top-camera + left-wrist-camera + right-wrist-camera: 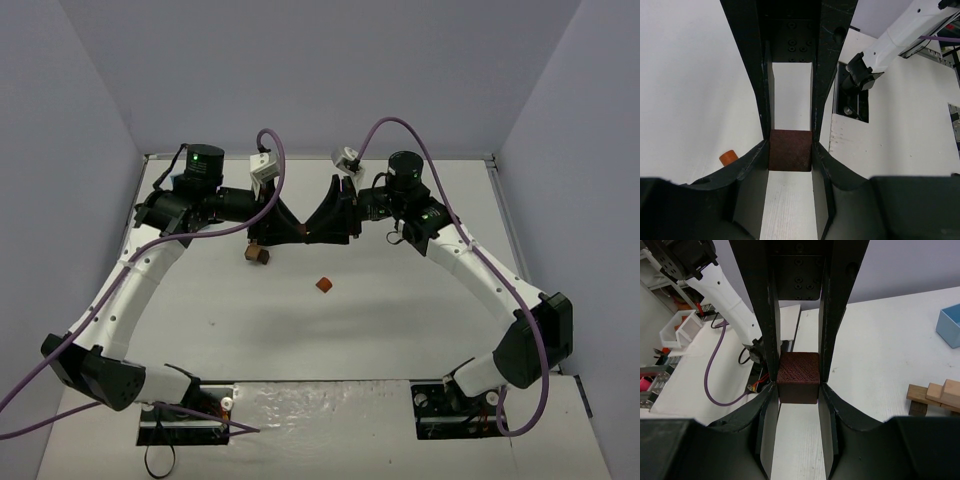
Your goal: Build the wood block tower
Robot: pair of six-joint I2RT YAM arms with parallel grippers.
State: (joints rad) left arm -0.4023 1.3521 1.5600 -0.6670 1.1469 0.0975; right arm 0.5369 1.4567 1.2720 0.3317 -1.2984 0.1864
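The white counter [400, 330] carries all items. The left arm [140, 280] and right arm [480, 275] reach in from the near edge and meet over the far half of the counter, with the tool tips facing each other. A light blue box [950, 325] sits on the counter to one side of the right tool [798, 382] and is cut off by the frame edge in the right wrist view. The right tool is closed on a dark block [798, 370], which fills the gap between its fingers. The left tool [790, 157] is likewise closed on a dark reddish block, with both fingers touching its side faces. The top view shows one reddish patch where the two tools meet, so both appear to grip the same block. The tower [935, 394], a low stack of tan and brown pieces, stands on the counter near the tools, on the box side of the right tool. An orange block [323, 285] lies alone on the counter, on the base side of the tools and apart from them.
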